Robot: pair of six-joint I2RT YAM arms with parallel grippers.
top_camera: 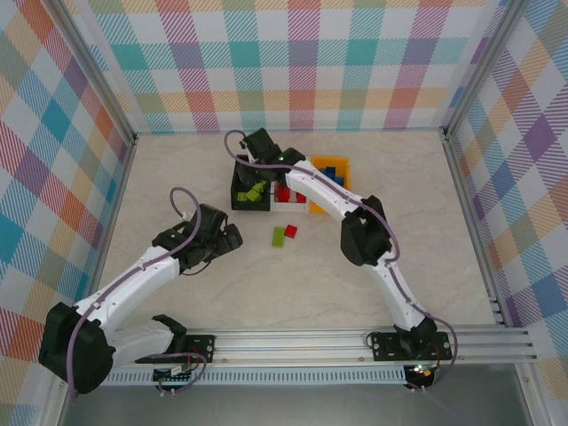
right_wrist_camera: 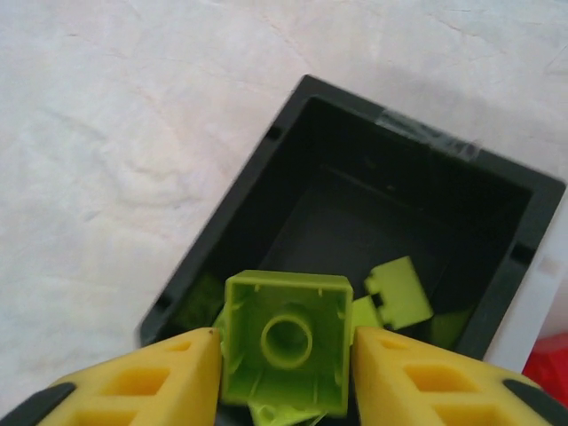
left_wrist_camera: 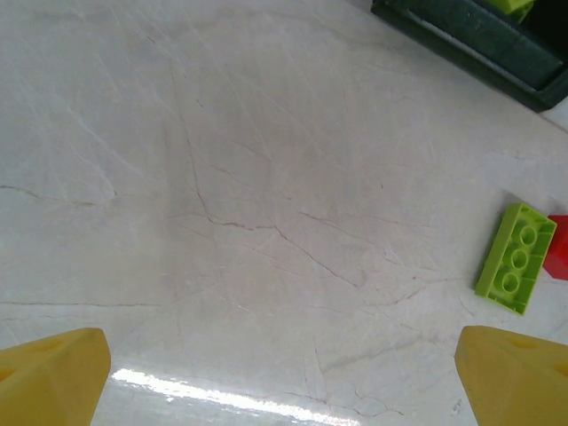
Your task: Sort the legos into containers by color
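**Green brick poised over its bin.** The right pincer [right_wrist_camera: 284, 377] hangs over the black bin [right_wrist_camera: 222, 226], clenched on a lime-green brick [right_wrist_camera: 286, 333] whose hollow underside faces the wrist camera. The brick sits between the yellow fingers [right_wrist_camera: 142, 382], above the bin's open mouth and not yet let go. Other green bricks [right_wrist_camera: 401, 288] lie on the bin floor below.

Seen from overhead, the black bin stands at the left end of a joined row on the table [top_camera: 177, 177]. Red bricks [top_camera: 286, 193] sit in the white bin [top_camera: 291, 210] beside it, and blue bricks [top_camera: 330, 169] in the orange-yellow bin [top_camera: 347, 173] at the other end.

The left pincer [left_wrist_camera: 284, 382] is released and empty, its fingers spread wide over bare table. Two pieces are not yet sorted: a loose green brick [left_wrist_camera: 515, 259] and a loose red brick [left_wrist_camera: 559, 248]. They lie side by side in front of the bins, touching or very nearly so.

The step in hand looks like the drop of a green piece, with the sorting close to its end. The next move calls for parting the right fingers while they are centred over the black bin, so the brick falls inside the walls. After that, the loose pair would need a careful grasp, taking one brick without shoving its neighbour.
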